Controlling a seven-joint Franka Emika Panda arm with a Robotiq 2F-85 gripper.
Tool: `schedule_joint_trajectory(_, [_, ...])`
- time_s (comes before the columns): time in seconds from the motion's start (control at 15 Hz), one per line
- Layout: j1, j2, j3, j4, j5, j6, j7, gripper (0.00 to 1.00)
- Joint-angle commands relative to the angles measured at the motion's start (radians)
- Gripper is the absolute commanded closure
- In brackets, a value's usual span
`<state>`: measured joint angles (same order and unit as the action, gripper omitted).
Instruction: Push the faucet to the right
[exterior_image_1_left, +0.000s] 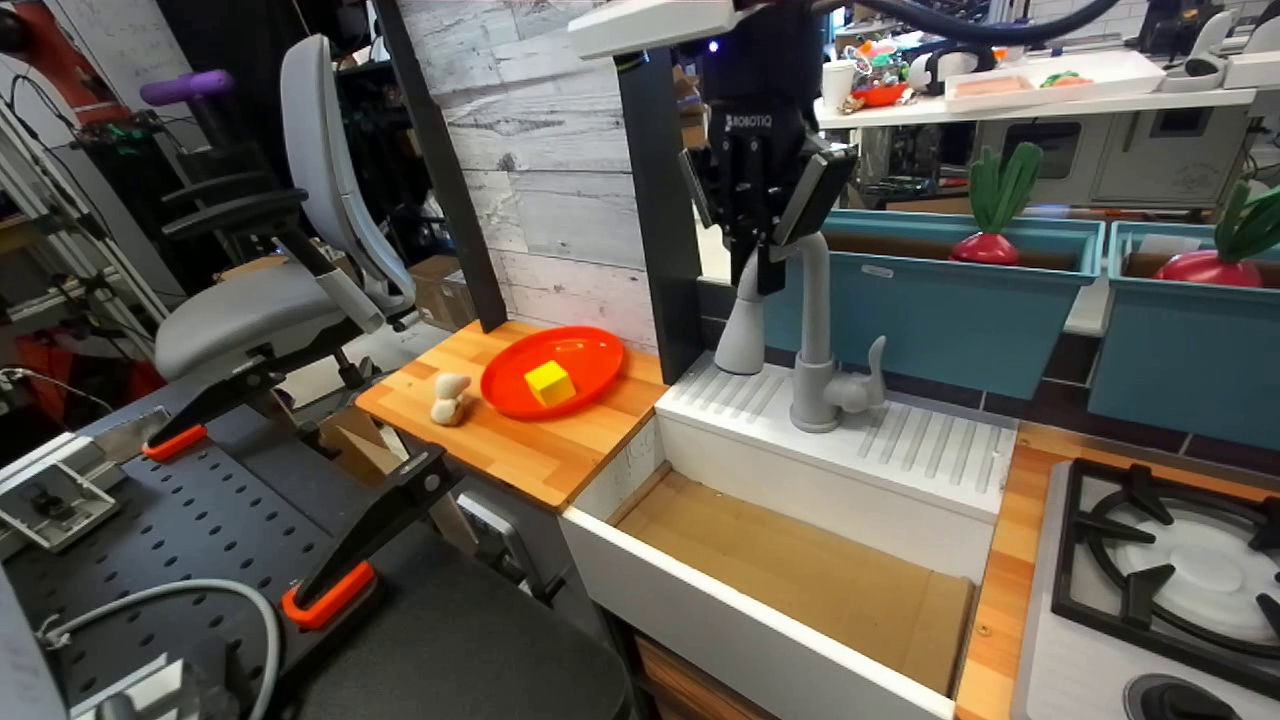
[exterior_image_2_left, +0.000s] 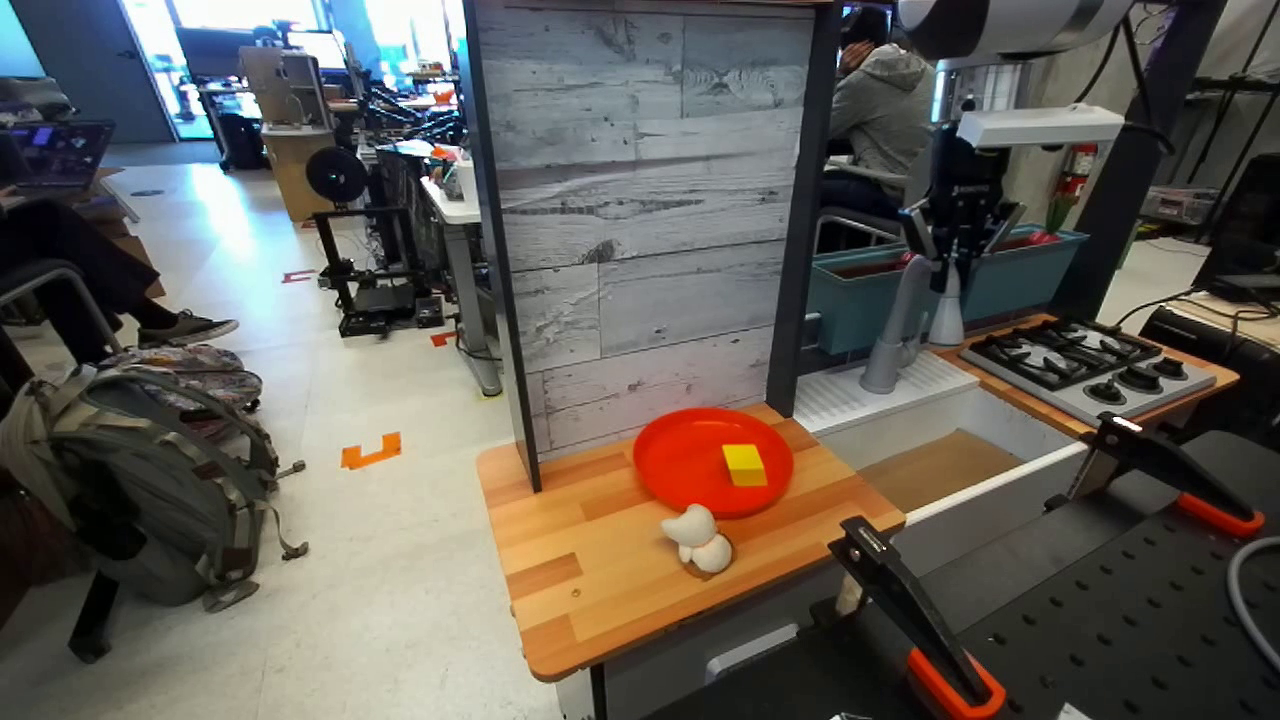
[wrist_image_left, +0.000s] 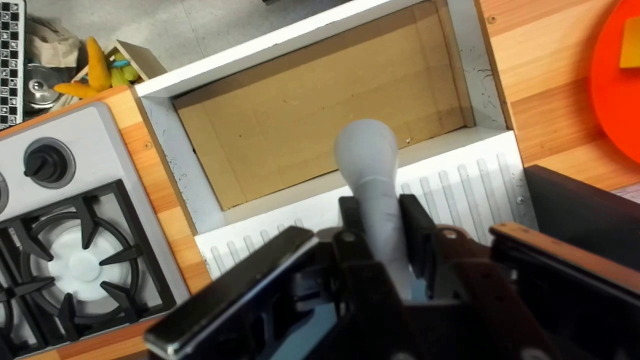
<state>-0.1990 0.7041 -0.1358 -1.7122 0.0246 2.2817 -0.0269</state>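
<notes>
The faucet is a matte grey gooseneck tube (exterior_image_1_left: 816, 300) with a downturned end, standing on the ribbed white ledge behind the white sink (exterior_image_1_left: 740, 625). It shows in both exterior views (exterior_image_2_left: 902, 318) and in the wrist view (wrist_image_left: 369, 155), where its flared end points toward the sink. My gripper (exterior_image_1_left: 758, 268) hangs from above at the spout's bend, also in an exterior view (exterior_image_2_left: 947, 278). In the wrist view my fingertips (wrist_image_left: 381, 212) lie on both sides of the spout and look shut on it. The spout fills the gap. The small grey lever handle (exterior_image_1_left: 865, 385) sits beside the faucet base.
Blue planters (exterior_image_1_left: 930, 320) with toy radishes stand behind the faucet. A dark post (exterior_image_1_left: 665, 220) rises beside the ledge. A stove (exterior_image_1_left: 1190, 570) is at one side of the sink. A wooden counter with a red plate (exterior_image_1_left: 510, 385), yellow block (exterior_image_1_left: 550, 383) and small white figure (exterior_image_1_left: 449, 398) is at the other.
</notes>
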Motion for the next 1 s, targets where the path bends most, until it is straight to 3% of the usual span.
schedule_joint_trajectory(0.0, [0.000,-0.008,-0.028,0.021,-0.068,-0.076,-0.036,0.94])
schedule_joint_trajectory(0.07, [0.000,-0.007,-0.027,0.022,-0.070,-0.080,-0.041,0.88])
schedule_joint_trajectory(0.13, [0.000,-0.008,-0.026,0.021,-0.072,-0.080,-0.044,0.51])
schedule_joint_trajectory(0.2, [0.001,-0.007,-0.027,0.022,-0.078,-0.082,-0.045,0.49])
schedule_joint_trajectory(0.67, [-0.008,-0.020,-0.017,0.007,-0.099,-0.091,-0.080,0.01])
schedule_joint_trajectory(0.93, [-0.013,-0.068,0.001,-0.040,-0.082,-0.069,-0.116,0.00])
